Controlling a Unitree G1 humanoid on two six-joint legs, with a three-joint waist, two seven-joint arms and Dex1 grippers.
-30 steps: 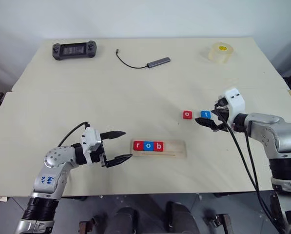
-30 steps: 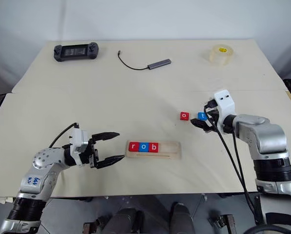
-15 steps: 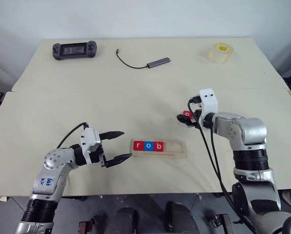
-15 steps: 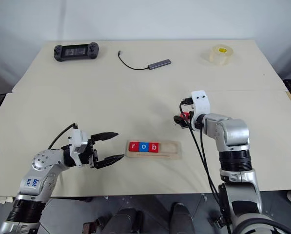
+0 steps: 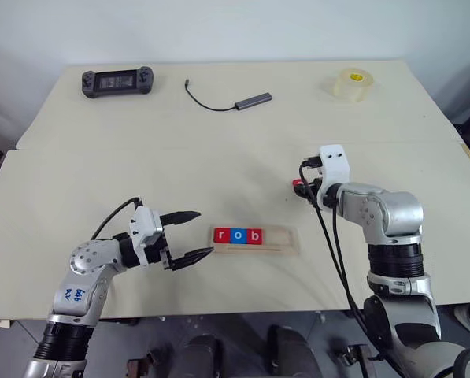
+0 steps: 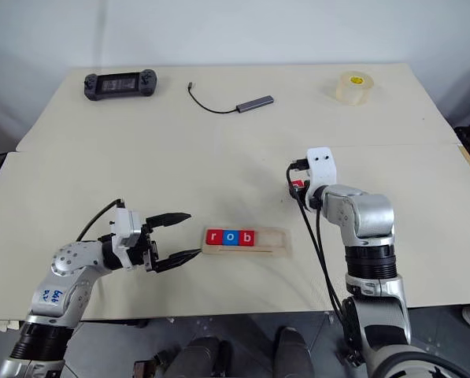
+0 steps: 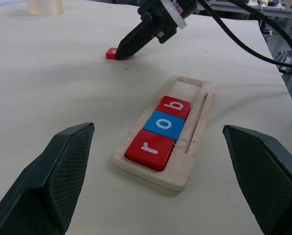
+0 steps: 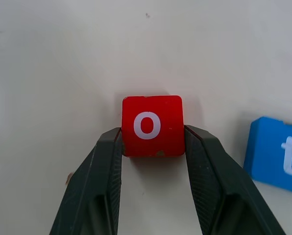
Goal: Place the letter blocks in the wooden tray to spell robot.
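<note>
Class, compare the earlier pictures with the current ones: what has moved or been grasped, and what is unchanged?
The right gripper swung left from beside the blue t block to the red o block, its fingers closing on its sides. The left gripper, wooden tray with r, o, b, and the blue t block stayed put.

a small square red tile with a white letter o (image 8: 152, 126) lies flat on the pale cream worktop (image 8: 62, 58). two black ribbed fingers (image 8: 102, 181) press its opposite sides. just beside the red tile, apart from it, lies a blue square tile with a white t (image 8: 278, 154).
</note>
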